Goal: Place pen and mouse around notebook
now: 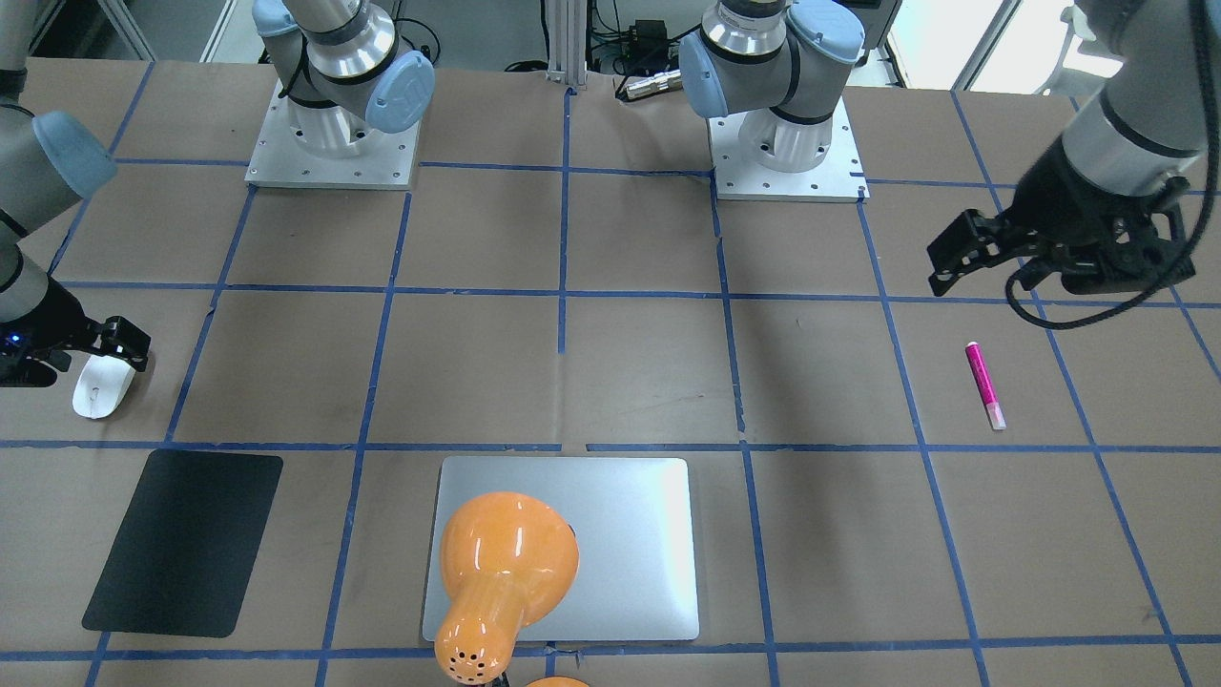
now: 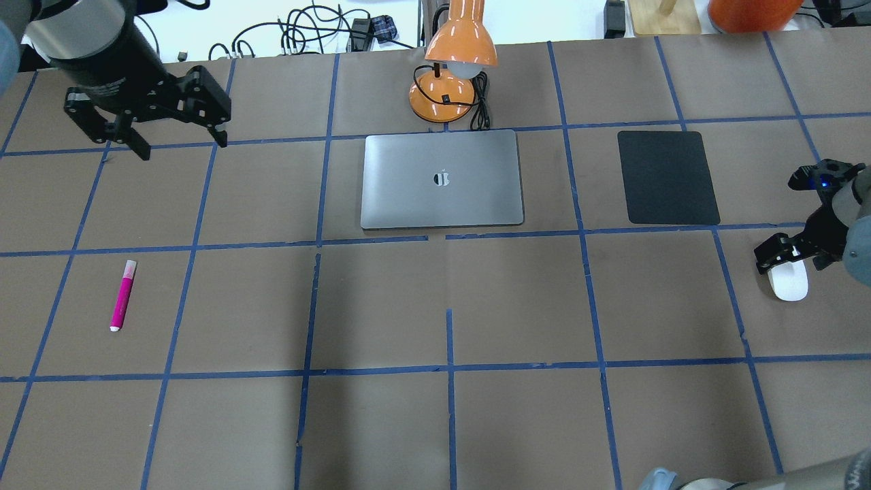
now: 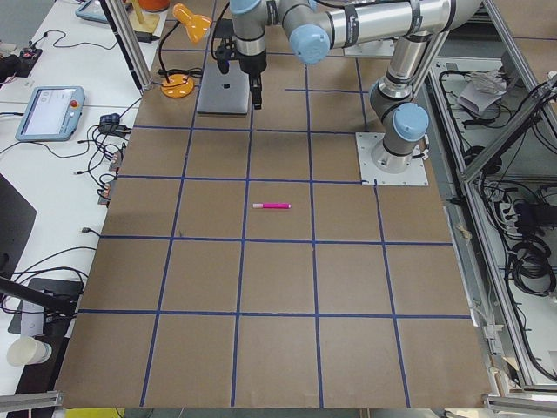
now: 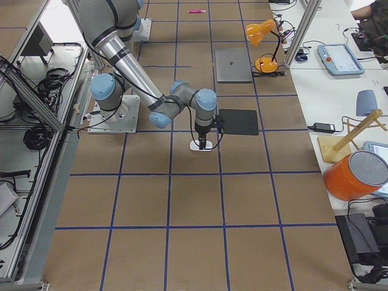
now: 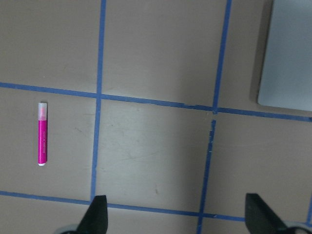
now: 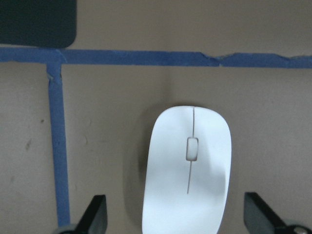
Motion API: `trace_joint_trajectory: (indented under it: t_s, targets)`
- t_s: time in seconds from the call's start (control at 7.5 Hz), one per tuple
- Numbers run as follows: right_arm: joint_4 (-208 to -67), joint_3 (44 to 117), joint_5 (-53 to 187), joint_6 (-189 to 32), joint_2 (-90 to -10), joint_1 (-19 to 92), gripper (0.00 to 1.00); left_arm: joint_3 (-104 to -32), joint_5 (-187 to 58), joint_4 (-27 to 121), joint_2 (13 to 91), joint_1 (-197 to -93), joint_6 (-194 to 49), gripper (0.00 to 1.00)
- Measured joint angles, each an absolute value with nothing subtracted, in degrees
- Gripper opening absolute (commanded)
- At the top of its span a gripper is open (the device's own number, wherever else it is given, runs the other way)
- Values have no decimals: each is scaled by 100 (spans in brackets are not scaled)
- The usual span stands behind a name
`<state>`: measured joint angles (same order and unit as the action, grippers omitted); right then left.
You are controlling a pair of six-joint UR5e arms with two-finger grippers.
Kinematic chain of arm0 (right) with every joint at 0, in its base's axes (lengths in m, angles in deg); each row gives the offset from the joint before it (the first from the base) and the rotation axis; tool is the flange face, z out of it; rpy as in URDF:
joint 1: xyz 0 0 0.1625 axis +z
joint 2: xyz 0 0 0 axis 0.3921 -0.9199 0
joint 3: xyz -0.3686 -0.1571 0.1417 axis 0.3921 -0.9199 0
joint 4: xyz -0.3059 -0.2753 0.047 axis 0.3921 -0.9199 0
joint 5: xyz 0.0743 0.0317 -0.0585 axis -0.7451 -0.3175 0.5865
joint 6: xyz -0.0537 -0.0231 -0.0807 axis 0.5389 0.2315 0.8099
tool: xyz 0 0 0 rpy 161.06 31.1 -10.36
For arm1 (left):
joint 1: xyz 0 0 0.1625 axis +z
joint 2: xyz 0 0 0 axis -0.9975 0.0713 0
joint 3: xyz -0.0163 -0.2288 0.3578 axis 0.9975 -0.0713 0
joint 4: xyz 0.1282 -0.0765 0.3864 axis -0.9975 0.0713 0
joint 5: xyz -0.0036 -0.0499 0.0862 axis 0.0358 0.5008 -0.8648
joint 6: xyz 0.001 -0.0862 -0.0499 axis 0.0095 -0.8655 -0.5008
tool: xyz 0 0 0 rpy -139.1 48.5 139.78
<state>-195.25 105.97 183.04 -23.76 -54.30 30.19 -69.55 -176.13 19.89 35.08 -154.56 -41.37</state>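
1. Only the right wrist view shows the mouse (image 6: 187, 170) close up; it lies between the spread fingers of the right pincer (image 6: 178, 217), with a gap on each side.
2. The overhead view alone shows a small logo on the notebook (image 2: 442, 178); from the front, the orange lamp (image 1: 506, 563) hides it.
3. One pen (image 2: 123, 296) lies on the desk (image 2: 517, 306), well to the notebook's left; the left pincer (image 2: 182, 144) hangs with fingers apart, empty, well clear of the pen.
4. One mouse, on the desk nearer than the one black mat (image 2: 668, 177), well to the notebook's right.

Bright, even; lamp (image 1: 506, 558) glare; soft shadows.
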Motion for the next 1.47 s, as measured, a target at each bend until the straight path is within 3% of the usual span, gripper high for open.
trace_joint_trajectory:
  t_s: [0.13, 0.27, 0.4, 0.53, 0.93, 1.2, 1.33, 1.47]
  targets:
    - [-19547, 10548, 18304, -2373, -5313, 3008, 100, -7303, -17600, 1700, 3591, -14811, -3365, 100]
    - [-19574, 10522, 18297, -2371, -5251, 3004, 93, -7771, -17595, 1138, 3684, -14304, -2687, 100]
    - [-19640, 10508, 18294, -2370, -5214, 3002, 64, -8375, -17594, 323, 3794, -13932, -2050, 100]
    - [-19708, 10508, 18326, -2370, -5197, 3001, 47, -9012, -17596, -558, 3919, -13659, -1557, 100]
    - [-19677, 10509, 18526, -2391, -5189, 3000, 15, -9798, -17636, -2063, 4505, -13397, -1185, 94]
    - [-19605, 10379, 18556, -2484, -5268, 3080, 11, -9845, -17661, -2252, 4773, -13391, -1208, 94]
    - [-19440, 10198, 18558, -2600, -5294, 3213, 11, -9831, -17672, -2272, 4856, -13390, -1217, 85]
    - [-19171, 9934, 18556, -2862, -5298, 3479, 11, -9820, -17675, -2281, 4919, -13390, -1242, 52]
